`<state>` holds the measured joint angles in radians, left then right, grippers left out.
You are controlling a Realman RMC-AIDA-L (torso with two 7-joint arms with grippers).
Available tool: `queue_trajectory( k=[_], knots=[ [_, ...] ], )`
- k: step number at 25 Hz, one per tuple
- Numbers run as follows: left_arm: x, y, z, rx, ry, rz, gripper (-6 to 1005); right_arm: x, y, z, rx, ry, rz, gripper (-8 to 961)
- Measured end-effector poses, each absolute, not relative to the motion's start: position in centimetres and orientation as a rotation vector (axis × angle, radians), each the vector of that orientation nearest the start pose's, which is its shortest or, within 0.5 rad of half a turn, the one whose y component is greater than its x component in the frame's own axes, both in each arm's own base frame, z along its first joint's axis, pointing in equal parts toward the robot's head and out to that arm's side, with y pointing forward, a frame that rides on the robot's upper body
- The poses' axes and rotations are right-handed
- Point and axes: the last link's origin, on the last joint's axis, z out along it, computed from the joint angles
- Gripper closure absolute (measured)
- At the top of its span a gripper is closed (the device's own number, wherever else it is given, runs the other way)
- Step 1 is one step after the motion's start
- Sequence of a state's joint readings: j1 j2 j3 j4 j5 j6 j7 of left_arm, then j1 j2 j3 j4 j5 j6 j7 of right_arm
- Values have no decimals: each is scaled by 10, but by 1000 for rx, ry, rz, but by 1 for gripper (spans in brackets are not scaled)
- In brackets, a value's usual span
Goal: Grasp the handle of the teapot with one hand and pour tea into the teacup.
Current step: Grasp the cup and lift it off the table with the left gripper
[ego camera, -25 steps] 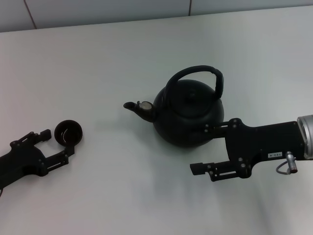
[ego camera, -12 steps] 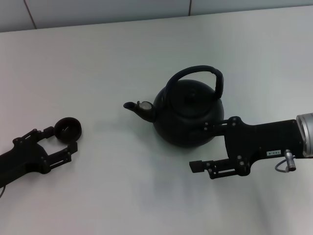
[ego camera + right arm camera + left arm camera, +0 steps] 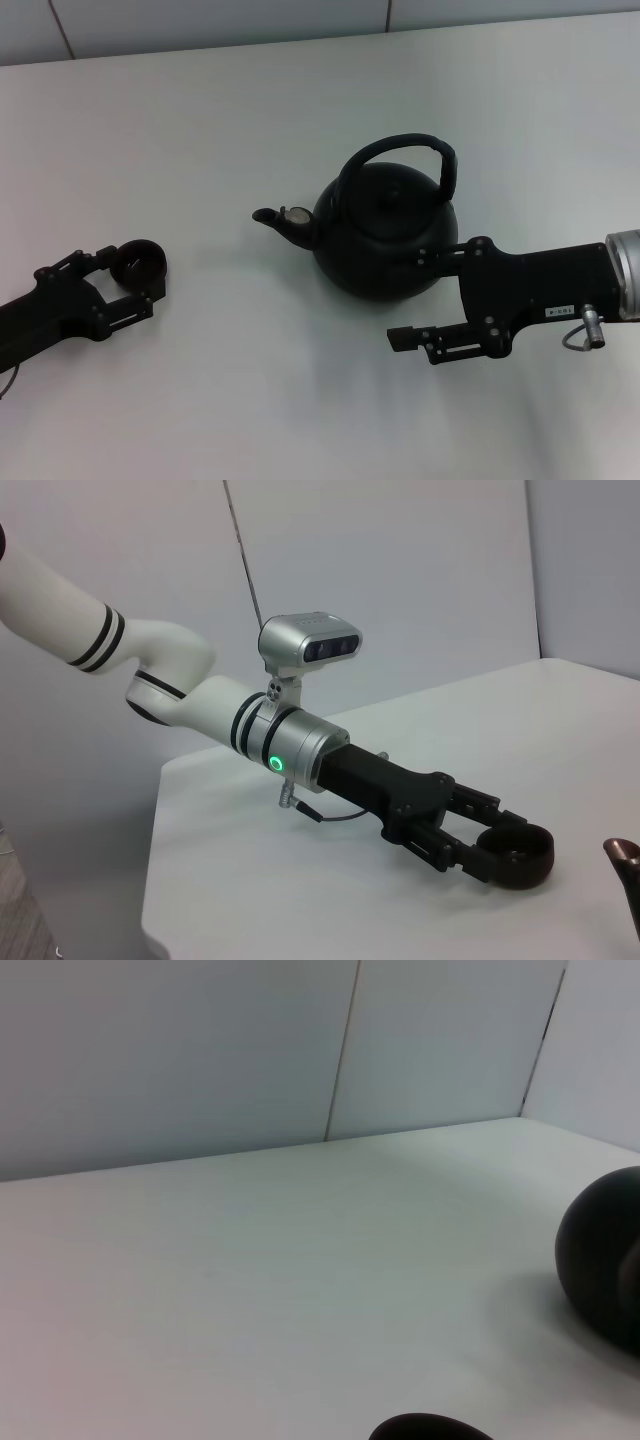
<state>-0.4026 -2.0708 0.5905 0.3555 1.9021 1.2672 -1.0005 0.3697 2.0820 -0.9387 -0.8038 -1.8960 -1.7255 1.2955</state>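
White table (image 3: 200,120), grey wall panels (image 3: 200,1050) behind. Teapot (image 3: 388,232) sits upright mid-table, spout (image 3: 275,218) pointing twd the robot's left, handle (image 3: 400,155) arched over the lid. Teacup (image 3: 138,266) well apart from pot, off to the left, nothing between them. Left gripper (image 3: 125,280) lies low on the table w/ fingers closed around the teacup. Right gripper (image 3: 420,300) reaches in level from the right, spread wide; far finger (image 3: 440,262) touching pot's body, near finger (image 3: 415,342) clear of it.

A white table (image 3: 300,400) stands against pale grey panelled walls (image 3: 200,1050).
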Motion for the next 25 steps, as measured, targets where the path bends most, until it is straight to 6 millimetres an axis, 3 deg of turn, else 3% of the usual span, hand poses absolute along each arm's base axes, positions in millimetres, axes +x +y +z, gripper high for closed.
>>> queue_trajectory(
  k=[20, 23, 25],
  knots=[
    [-343, 298, -38, -2398, -752, -550, 183, 262, 276, -4, -2945, 388, 708, 252],
    [-341, 300, -38, -2398, -747, -557, 315, 262, 275, -3, -2943, 389, 707, 252],
    [-340, 300, -38, -2400, -744, -560, 315, 262, 275, -3, -2943, 389, 706, 252]
  ],
)
